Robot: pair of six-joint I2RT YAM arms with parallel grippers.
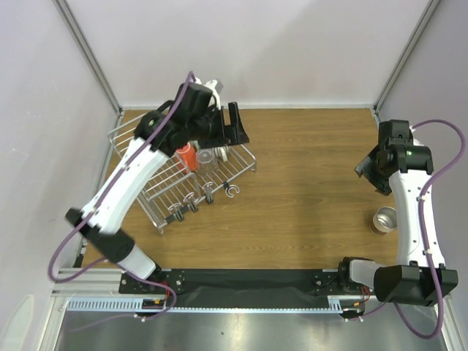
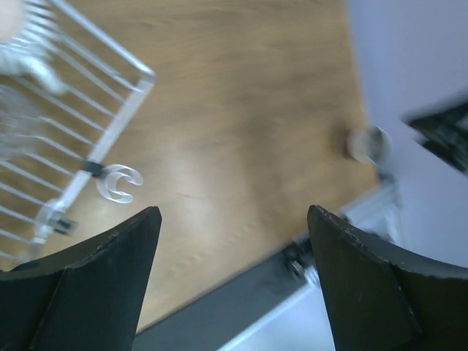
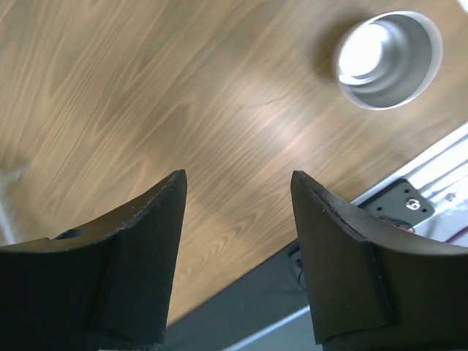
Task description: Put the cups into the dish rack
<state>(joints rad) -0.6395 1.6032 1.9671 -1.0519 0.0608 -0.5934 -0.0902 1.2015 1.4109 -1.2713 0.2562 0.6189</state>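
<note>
The dish rack (image 1: 167, 191) (image 2: 121, 124) stands at the back-left corner of the table (image 1: 307, 183), its wire panels angled toward the left edge. Inside it, near its back right end, a red mug (image 1: 187, 156) sits just beside a clear glass (image 1: 205, 156); whether they touch cannot be told. A small clear C-shaped hook (image 1: 232, 191) (image 2: 117, 183) hangs off the rack's right side, over the wood. The left gripper (image 1: 228, 126) (image 2: 234, 219) hangs over the rack's back edge, above those two cups, with its fingers spread wide and nothing between them — only bare table shows through the gap. The metal cup (image 1: 383, 219) (image 2: 364, 144) (image 3: 387, 58) stands upright, mouth up, on the wood near the right edge toward the front, well apart from the rack. The right gripper (image 1: 371, 170) (image 3: 238, 183) hovers behind it near that same edge, fingers apart and empty — the cup lies off to one side of them, not between.
</note>
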